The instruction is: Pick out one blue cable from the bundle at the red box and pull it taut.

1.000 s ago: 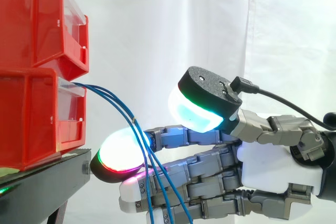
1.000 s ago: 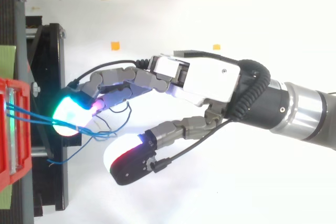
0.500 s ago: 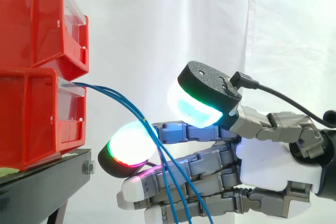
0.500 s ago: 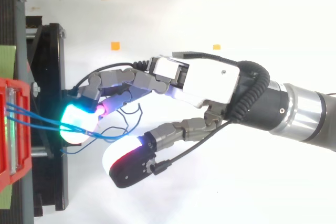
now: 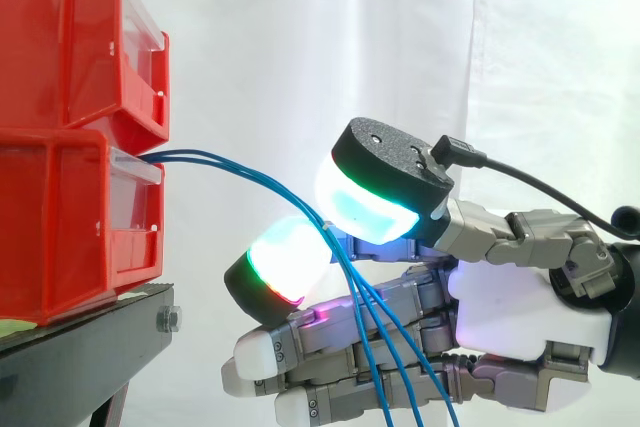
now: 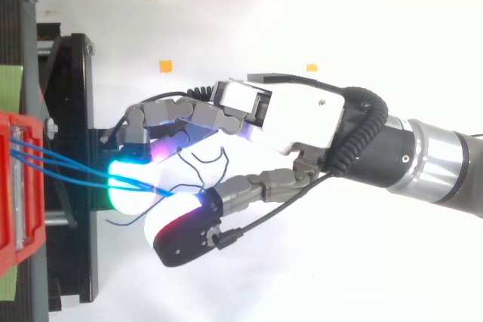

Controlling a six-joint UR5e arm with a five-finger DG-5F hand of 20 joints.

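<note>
Blue cables (image 5: 200, 156), three by the strands that hang lower down, leave the clear front of the lower of two stacked red bins (image 5: 50, 227) at the left, on a black stand (image 5: 90, 347). They arc right and down into the hand (image 5: 510, 307). One curled finger's green-glowing pad (image 6: 130, 190) and the thumb's pad (image 5: 370, 209) are closed together on the bundle, while the other fingers lie straight beneath.

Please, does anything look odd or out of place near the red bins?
Nothing is damaged or spilled. One thing stands out: several blue cables leave the lower red bin together and are pinched between the robot hand's finger and thumb pads, so no single cable is separated or taut.
</note>
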